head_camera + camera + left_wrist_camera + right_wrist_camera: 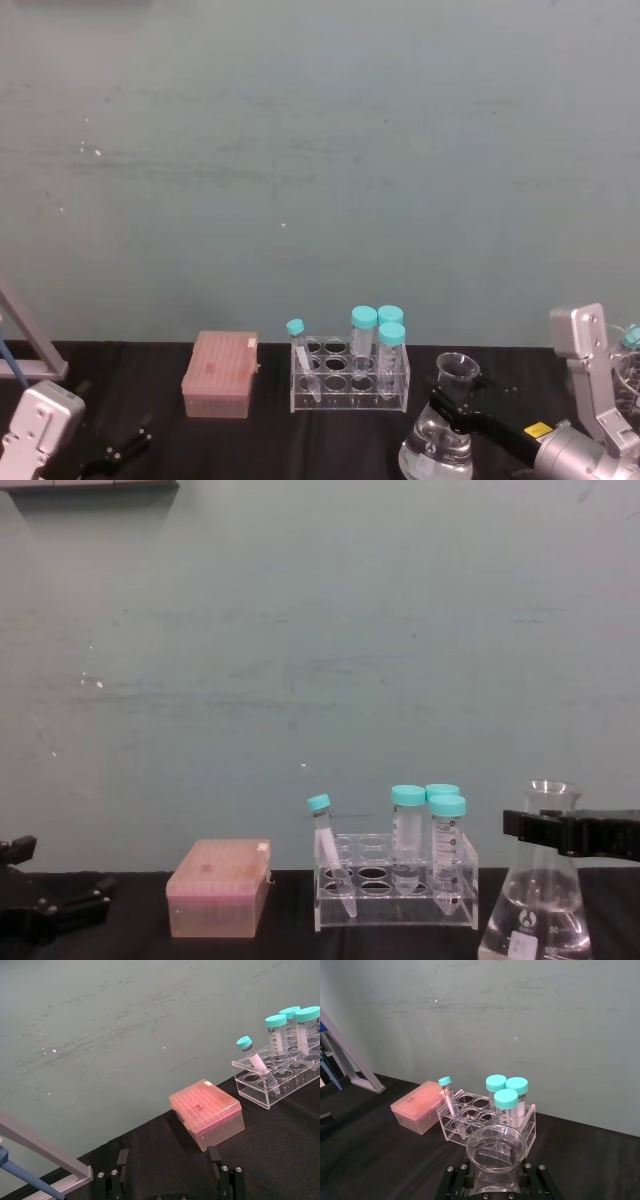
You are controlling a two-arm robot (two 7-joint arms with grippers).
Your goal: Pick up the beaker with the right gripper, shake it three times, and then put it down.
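Observation:
The beaker [437, 442] is a clear glass conical flask with a little liquid in it, at the table's front right, just right of the tube rack. In the chest view the beaker [538, 912] rises above the rack, and its base is cut off by the frame's edge. My right gripper [447, 400] reaches in from the right, with its black jaws closed around the neck below the flared rim. The right wrist view looks down into the beaker's mouth [496, 1147] between the fingers [456, 1181]. My left gripper [167, 1160] is parked open at the front left, holding nothing.
A clear tube rack [349, 388] with several teal-capped tubes stands left of the beaker. A pink tip box [220, 374] lies further left. A grey metal frame [30, 345] leans at the far left. The green wall runs close behind the table.

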